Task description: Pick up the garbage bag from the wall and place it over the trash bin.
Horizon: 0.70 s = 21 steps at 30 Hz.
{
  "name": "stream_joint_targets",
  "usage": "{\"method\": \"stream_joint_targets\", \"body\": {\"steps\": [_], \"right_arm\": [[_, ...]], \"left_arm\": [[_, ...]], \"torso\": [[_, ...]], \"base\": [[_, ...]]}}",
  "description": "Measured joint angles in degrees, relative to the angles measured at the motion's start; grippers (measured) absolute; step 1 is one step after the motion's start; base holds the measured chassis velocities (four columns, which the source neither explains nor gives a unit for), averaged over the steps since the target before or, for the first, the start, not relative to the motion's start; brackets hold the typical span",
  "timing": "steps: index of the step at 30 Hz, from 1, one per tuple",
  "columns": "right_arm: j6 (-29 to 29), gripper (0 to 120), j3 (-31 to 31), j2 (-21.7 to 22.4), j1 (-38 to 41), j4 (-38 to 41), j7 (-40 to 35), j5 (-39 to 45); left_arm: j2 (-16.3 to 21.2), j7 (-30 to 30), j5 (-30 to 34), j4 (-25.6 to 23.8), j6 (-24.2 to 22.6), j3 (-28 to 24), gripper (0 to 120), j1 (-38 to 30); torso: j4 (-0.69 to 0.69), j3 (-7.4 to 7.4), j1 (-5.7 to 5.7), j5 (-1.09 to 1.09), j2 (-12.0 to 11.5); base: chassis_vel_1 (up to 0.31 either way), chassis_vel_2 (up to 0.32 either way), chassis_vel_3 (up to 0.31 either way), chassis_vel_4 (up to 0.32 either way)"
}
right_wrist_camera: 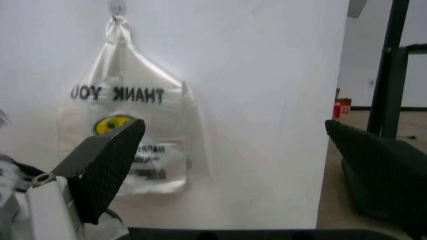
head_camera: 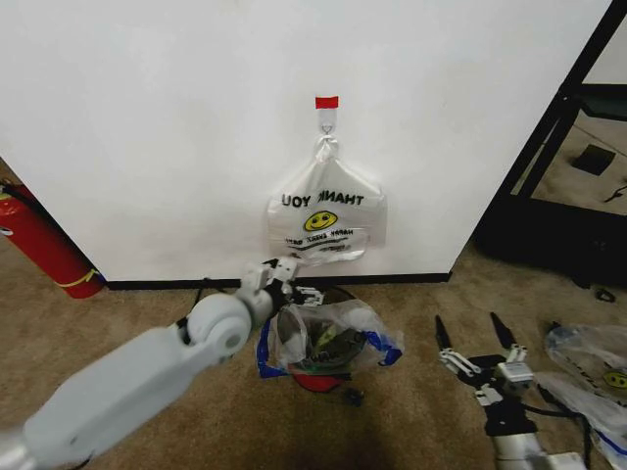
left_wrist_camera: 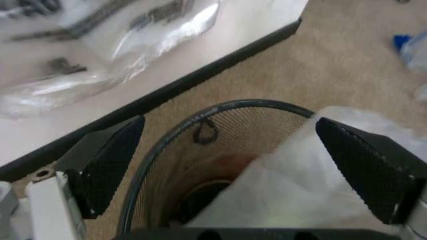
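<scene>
Hovering over the back rim of the trash bin (left_wrist_camera: 200, 150), left claw (head_camera: 285, 271) has its jaws spread wide, nothing clamped between them. Left wrist view: the pads (left_wrist_camera: 110, 162) straddle the bin's black wire rim, white plastic of the garbage bag (left_wrist_camera: 293, 185) bunched under the far pad; can't tell if the pad actually touches it

Garbage bag (head_camera: 328, 338) sits draped over the bin on the carpet, translucent, blue patches at both sides, red base of the bin (head_camera: 318, 380) peeking out below. Bin stands just in front of the wall baseboard

Second bag (head_camera: 326, 217) with THANK YOU print and yellow smiley hangs on the wall hook (head_camera: 326, 125) right above the bin, under a red tape strip

Right claw (head_camera: 477, 340) raised at the robot's right, well apart from the bin, jaws wide, holding nothing

Fire extinguisher (head_camera: 39, 245) stands against the wall at far left
</scene>
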State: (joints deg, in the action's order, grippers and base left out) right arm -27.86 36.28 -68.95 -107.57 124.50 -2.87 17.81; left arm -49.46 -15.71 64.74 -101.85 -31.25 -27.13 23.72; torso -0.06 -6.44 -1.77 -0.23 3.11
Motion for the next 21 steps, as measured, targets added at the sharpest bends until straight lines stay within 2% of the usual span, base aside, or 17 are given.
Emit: {"method": "stream_joint_targets", "body": {"steps": [9,16,21], "right_arm": [[2.60,100,-0.40,-1.00,-2.92,9.19,-0.27,-0.91],[4.21,100,-1.26,-0.74,-2.45,10.73,-0.84,-0.90],[5.01,100,-1.45,-0.46,-2.19,11.18,-1.14,-0.25]], "left_arm": [[-2.31,7.58,-2.60,10.11,-0.33,-5.00,98,-7.11],[-2.46,15.26,-3.82,13.17,-4.15,-5.41,96,-8.86],[-2.52,20.50,-8.96,15.91,-5.52,-5.85,94,-9.64]], "torso": [[0.01,0.00,0.00,0.00,0.00],[0.01,0.00,0.00,0.00,0.00],[0.02,0.01,0.00,0.00,0.00]], "base": [[0.000,0.000,0.000,0.000],[0.000,0.000,0.000,0.000],[0.000,0.000,0.000,0.000]]}}
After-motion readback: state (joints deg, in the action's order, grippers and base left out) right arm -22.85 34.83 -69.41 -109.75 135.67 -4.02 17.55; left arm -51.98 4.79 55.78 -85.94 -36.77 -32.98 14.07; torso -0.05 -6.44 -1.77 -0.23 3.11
